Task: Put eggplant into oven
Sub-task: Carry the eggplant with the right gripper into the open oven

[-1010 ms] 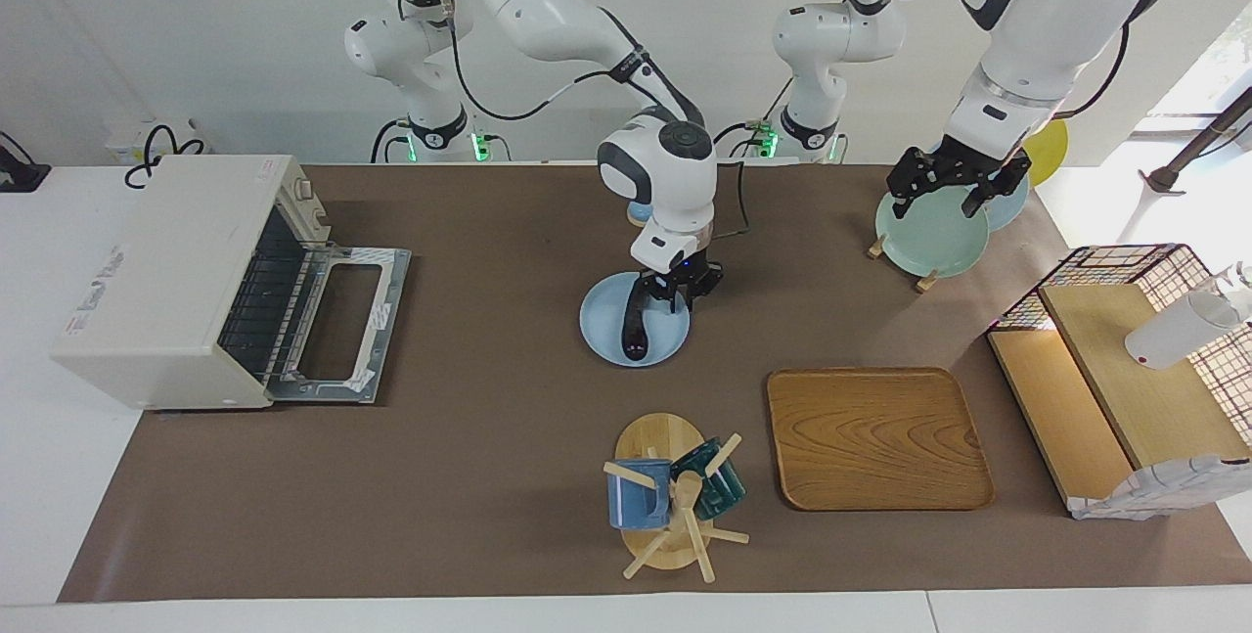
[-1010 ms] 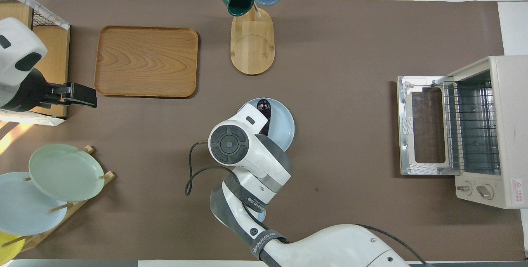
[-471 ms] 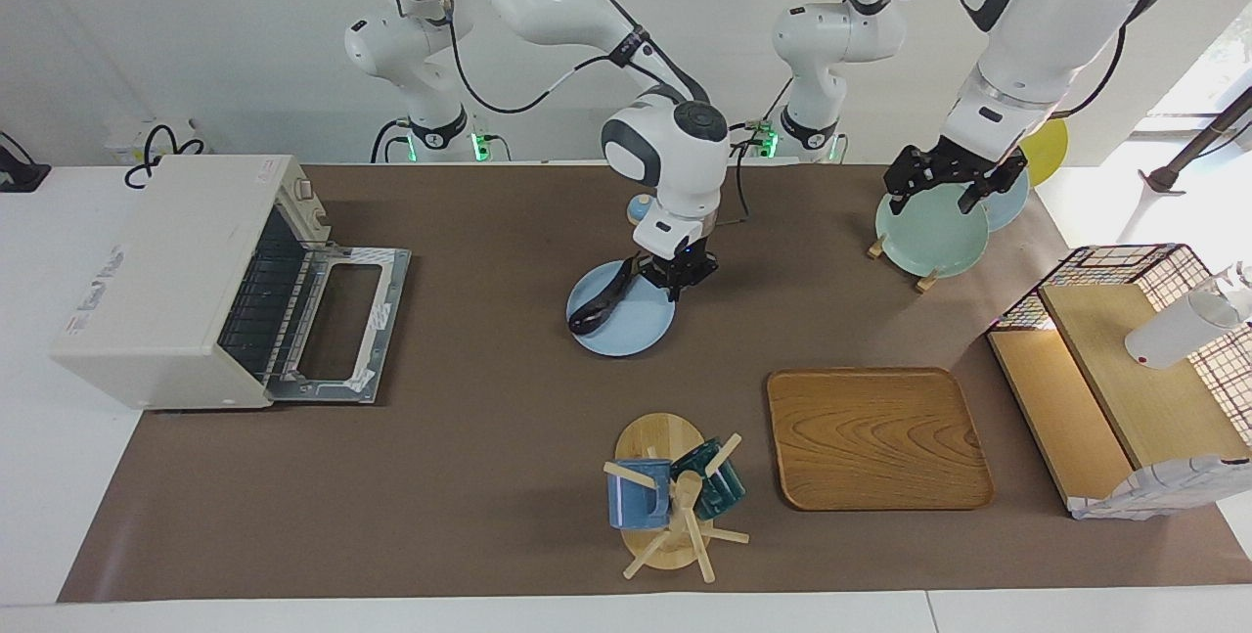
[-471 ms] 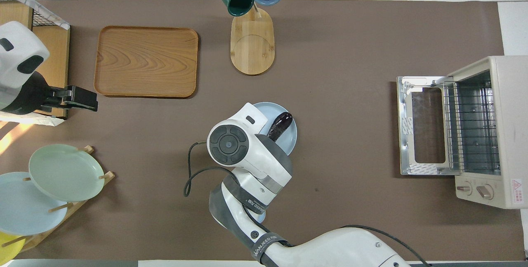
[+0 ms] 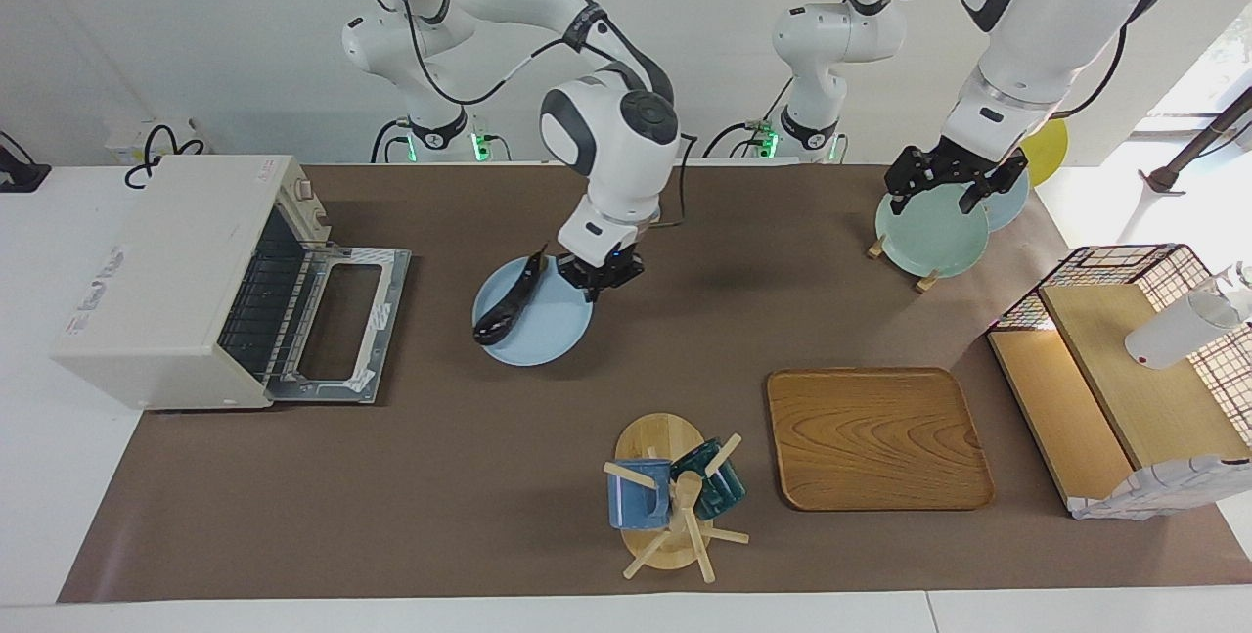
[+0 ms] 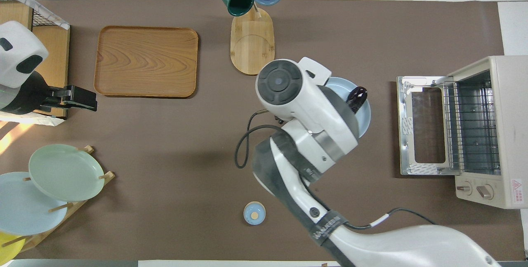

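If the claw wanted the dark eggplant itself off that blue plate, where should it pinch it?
Probably the middle of the eggplant, from straight above, fingers across its slim width: it lies flat on the blue plate, along the edge toward the oven, and its ends taper. The right claw grips that plate's rim; the left claw waits over the green plate.

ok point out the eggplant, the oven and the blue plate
eggplant (image 5: 501,311), facing view, on its dark body
oven (image 5: 156,271), facing view, on its off-white top
blue plate (image 5: 548,330), facing view, on its bare face
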Controlling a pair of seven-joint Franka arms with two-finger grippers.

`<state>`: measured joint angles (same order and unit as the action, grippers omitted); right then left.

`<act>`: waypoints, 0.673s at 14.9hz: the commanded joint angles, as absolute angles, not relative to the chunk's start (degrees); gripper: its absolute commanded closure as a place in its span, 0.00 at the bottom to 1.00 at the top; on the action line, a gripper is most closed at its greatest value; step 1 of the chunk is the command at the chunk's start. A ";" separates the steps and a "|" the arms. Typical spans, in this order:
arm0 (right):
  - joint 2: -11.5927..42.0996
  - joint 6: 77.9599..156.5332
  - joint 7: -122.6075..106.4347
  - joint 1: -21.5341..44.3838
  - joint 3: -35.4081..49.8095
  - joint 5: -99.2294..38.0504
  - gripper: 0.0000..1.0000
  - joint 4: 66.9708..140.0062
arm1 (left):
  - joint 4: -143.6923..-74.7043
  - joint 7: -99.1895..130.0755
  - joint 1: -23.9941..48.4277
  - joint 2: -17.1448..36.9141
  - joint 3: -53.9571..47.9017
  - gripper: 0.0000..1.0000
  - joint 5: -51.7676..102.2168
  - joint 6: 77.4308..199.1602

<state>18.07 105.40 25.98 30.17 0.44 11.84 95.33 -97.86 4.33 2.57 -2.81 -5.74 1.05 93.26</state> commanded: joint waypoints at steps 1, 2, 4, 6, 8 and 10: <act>5.14 106.87 19.10 23.32 1.23 13.01 1.00 112.10 | -98.61 3.69 2.02 -3.60 -5.80 0.00 1.76 92.99; 3.01 107.05 18.38 20.94 1.23 13.01 1.00 115.11 | -98.61 3.69 2.02 -3.60 -5.80 0.00 1.76 92.99; 1.85 106.26 15.84 15.50 1.14 13.36 1.00 116.63 | -98.61 3.78 2.02 -3.69 -5.71 0.00 1.76 92.64; 0.01 107.22 9.17 9.52 1.14 13.36 1.00 119.17 | -98.96 3.69 1.67 -3.96 -5.45 0.00 1.76 92.46; -0.18 107.40 2.76 4.50 1.14 13.45 1.00 119.27 | -98.96 3.78 0.88 -3.87 -5.45 0.00 1.76 92.99; -0.18 108.54 -1.22 0.98 1.14 14.06 1.00 119.35 | -98.96 3.69 0.62 -3.87 -5.45 0.00 1.76 92.90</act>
<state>1.21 106.80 2.17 4.11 0.17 12.57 117.59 -97.91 4.34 1.65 -2.81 -5.18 1.05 93.03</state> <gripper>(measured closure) 0.974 0.000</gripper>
